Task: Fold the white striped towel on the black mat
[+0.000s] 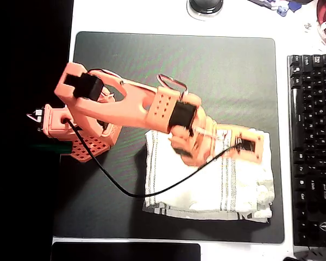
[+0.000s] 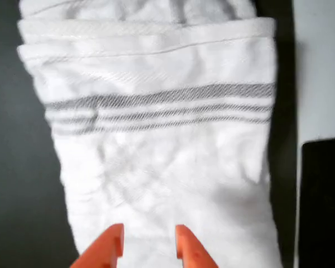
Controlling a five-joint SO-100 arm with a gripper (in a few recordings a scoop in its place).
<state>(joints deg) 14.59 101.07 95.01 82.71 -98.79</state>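
Observation:
The white striped towel (image 1: 206,179) lies folded and rumpled on the lower right part of the black mat (image 1: 174,60). My orange arm reaches from the left across the mat, and its gripper (image 1: 254,145) is over the towel's left part. In the wrist view the towel (image 2: 156,111) spreads across most of the picture, with grey stripes across it and a hemmed edge at the top. The gripper (image 2: 149,243) is open at the bottom edge. Its two orange fingertips (image 2: 114,241) stand a little apart over the cloth with nothing pinched between them.
A black keyboard (image 1: 312,147) lies just right of the mat. A black cable (image 1: 125,190) loops from the arm's base over the mat and towel. A dark slab (image 1: 125,252) sits at the front edge, a round black object (image 1: 205,5) at the back.

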